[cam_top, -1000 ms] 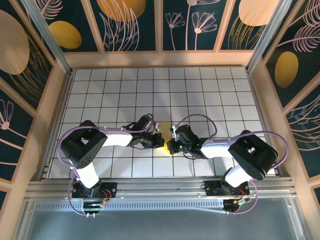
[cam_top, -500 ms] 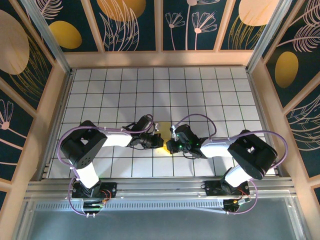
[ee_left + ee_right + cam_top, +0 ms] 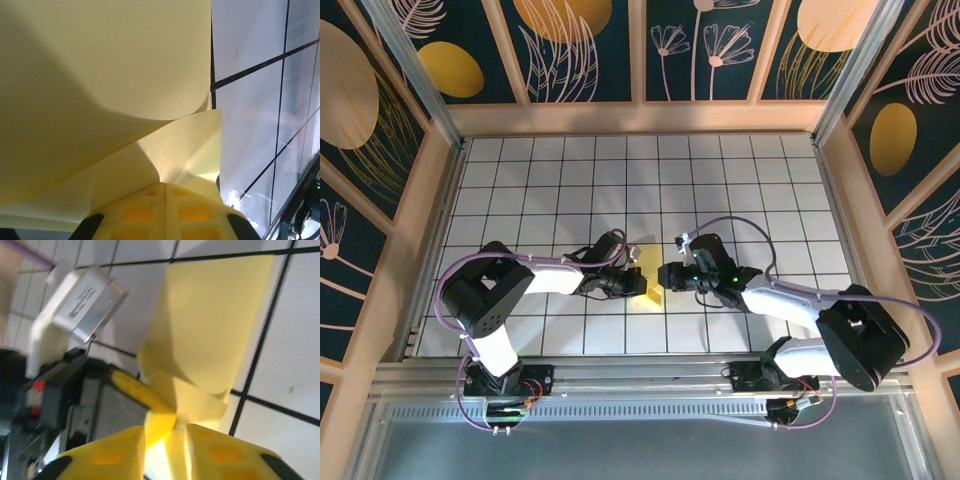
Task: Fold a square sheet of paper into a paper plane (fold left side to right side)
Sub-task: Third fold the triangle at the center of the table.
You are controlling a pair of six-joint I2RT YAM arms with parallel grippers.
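Observation:
The square sheet of paper [image 3: 651, 288] is pale yellow, folded over and curled, and sits low over the white tiles at the table's middle front. My left gripper [image 3: 638, 287] is shut on its left edge. In the left wrist view the paper [image 3: 100, 75] curls up over the closed left gripper [image 3: 165, 186]. My right gripper [image 3: 667, 277] is just right of the sheet. In the right wrist view the right gripper [image 3: 165, 432] has its jaws slightly apart, with the near edge of the paper [image 3: 215, 315] showing beyond the gap. The left gripper's fingers [image 3: 132, 387] pinch the sheet opposite.
The tiled table [image 3: 620, 170] is boxed in by wooden rails and dark patterned walls. Both arms reach in from the near edge, with the right arm's elbow [image 3: 860, 335] swung far right. The left wrist's white camera housing [image 3: 80, 305] is close to my right gripper.
The right gripper has opened a little and drawn back to the right. Its elbow has swung outward. More of the yellow sheet shows between the grippers. The left arm has held still.

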